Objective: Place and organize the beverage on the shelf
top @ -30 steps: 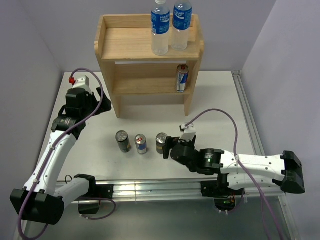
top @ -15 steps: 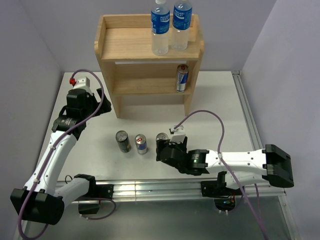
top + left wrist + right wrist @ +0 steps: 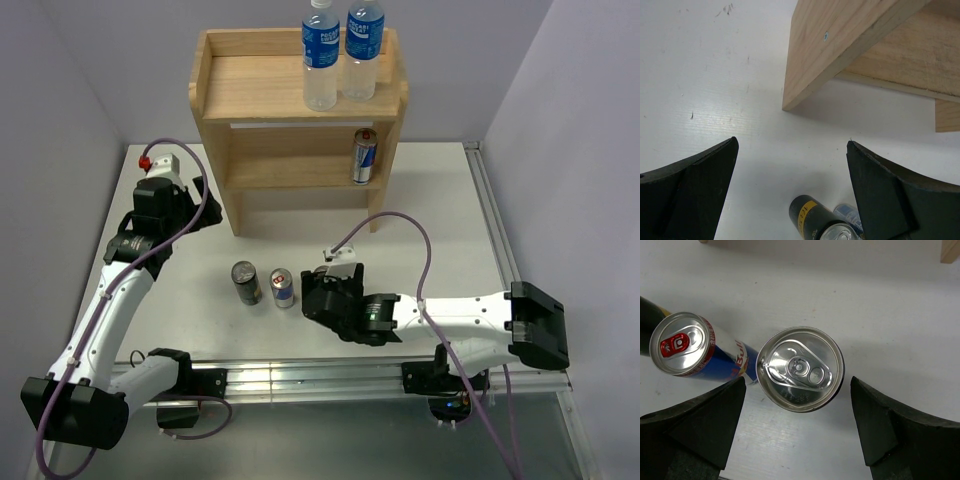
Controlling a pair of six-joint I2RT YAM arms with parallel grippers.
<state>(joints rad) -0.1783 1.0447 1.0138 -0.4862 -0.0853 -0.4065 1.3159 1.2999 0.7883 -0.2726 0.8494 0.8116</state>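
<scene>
Pick-up is in hand: the right gripper (image 3: 797,390) hovers wide open and empty astride the can (image 3: 800,369) near the bench's near edge; next, I judge, descend, clamp, carry it to the shelf (image 3: 255,85) at the far edge; the left gripper (image 3: 792,165) gapes empty.

Shelf (image 3: 262,78) is pale natural wood; bottles (image 3: 321,45) are clear with blue labels. Black can (image 3: 807,214) bears a yellow label. Blue-silver can (image 3: 684,345) has a red tab; third can (image 3: 800,369) has a plain silver top.

walls (image 3: 70,70): plain pale lilac-grey, closing in left, back and right
tabletop (image 3: 440,210): white, matte, a few dark scuffs
near edge: aluminium rail (image 3: 300,377)
right edge: metal strip (image 3: 497,235)
light: even, with soft shadows
</scene>
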